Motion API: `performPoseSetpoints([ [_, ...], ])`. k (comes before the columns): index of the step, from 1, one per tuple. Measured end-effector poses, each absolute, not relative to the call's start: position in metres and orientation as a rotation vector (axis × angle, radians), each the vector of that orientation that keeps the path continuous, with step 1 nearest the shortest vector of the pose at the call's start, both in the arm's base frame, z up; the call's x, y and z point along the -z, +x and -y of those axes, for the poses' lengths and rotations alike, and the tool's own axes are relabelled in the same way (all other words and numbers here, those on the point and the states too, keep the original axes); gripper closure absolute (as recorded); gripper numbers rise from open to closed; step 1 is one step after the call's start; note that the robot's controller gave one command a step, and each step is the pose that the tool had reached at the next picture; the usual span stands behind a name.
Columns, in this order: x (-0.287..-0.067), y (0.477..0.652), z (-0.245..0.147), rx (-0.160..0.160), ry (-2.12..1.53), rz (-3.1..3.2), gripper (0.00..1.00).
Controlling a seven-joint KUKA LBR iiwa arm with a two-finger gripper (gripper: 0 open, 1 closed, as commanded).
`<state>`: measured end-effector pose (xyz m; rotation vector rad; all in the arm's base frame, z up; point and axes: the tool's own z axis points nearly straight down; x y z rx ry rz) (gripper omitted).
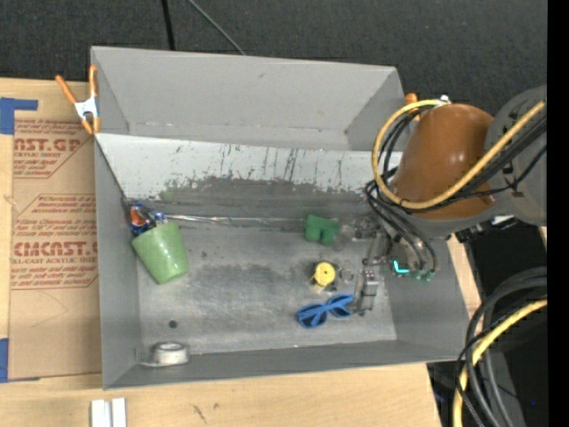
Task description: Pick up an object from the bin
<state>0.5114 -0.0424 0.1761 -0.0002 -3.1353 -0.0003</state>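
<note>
Claw [365,290] low at the right end of the grey bin [222,149], right by the tip of a blue sunglasses-shaped toy [322,310] lying near the front wall. A small yellow piece [324,275] sits just beside it and a green block [320,229] farther back. The green cup [162,253] and silver ring [169,354] are well apart on the left. How wide the claw stands, or whether it grips anything, I cannot tell. Looks like the grasp step: next it needs a sure close on the blue frame, then a lift clear of the yellow piece.
</note>
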Motion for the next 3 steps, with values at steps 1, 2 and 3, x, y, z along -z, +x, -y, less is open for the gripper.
performPoseSetpoints([
  [1, -0.082, 0.481, 0.060, 0.001, 0.213, 3.132, 0.00],
  [2, -0.085, 0.482, 0.059, 0.000, 0.214, 3.134, 1.00],
  [3, -0.204, 0.524, 0.072, -0.004, 0.235, 3.144, 1.00],
])
